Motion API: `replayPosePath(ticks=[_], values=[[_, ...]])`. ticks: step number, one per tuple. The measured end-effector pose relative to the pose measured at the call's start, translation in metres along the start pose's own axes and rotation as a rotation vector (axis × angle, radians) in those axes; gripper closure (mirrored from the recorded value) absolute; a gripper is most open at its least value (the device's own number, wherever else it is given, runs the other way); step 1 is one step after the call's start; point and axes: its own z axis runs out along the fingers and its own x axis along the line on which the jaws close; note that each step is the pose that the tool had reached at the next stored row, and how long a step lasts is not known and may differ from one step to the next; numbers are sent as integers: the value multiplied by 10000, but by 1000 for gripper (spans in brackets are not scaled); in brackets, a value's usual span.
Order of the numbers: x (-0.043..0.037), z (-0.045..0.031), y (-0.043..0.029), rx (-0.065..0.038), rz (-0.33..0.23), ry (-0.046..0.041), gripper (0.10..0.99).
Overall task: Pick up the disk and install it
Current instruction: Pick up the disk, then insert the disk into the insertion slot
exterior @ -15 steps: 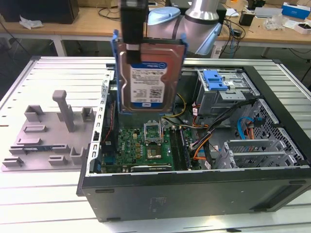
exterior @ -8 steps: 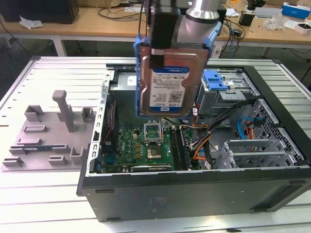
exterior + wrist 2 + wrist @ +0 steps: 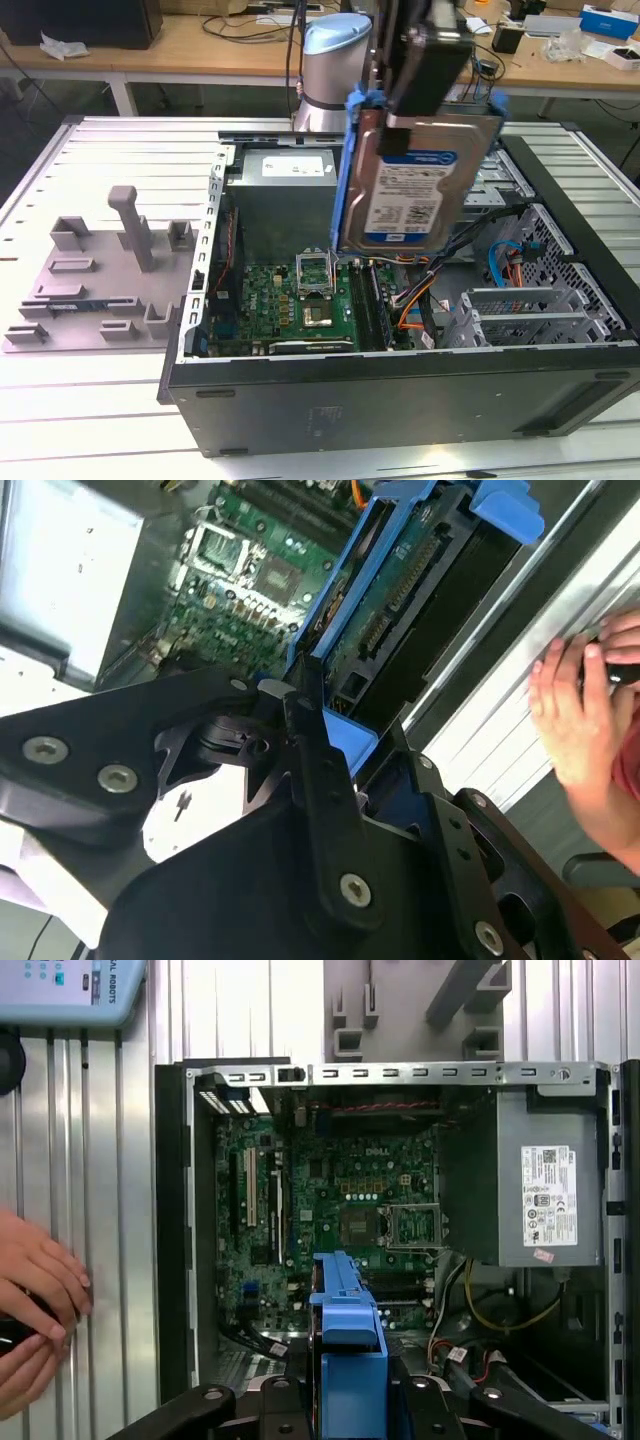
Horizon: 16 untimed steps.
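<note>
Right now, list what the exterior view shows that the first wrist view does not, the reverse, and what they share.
Exterior view: the labelled face of the disk, held roughly upright by the gripper above the open computer case. First wrist view: a person's hands over the table beside the case. Both: the disk itself, the motherboard, the power supply and the grey fixture.

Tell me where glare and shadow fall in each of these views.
Second wrist view: glare washes the power supply to near white. First wrist view: the ribbed table is bright, the case interior around the cables dim. Exterior view: even light, a soft sheen on the disk, the motherboard darker.
</note>
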Motion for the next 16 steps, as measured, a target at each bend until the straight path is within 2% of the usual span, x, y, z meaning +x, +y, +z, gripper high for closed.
replayPosePath(ticks=[16], values=[[0, 0, 0, 0, 1, 7, 722]])
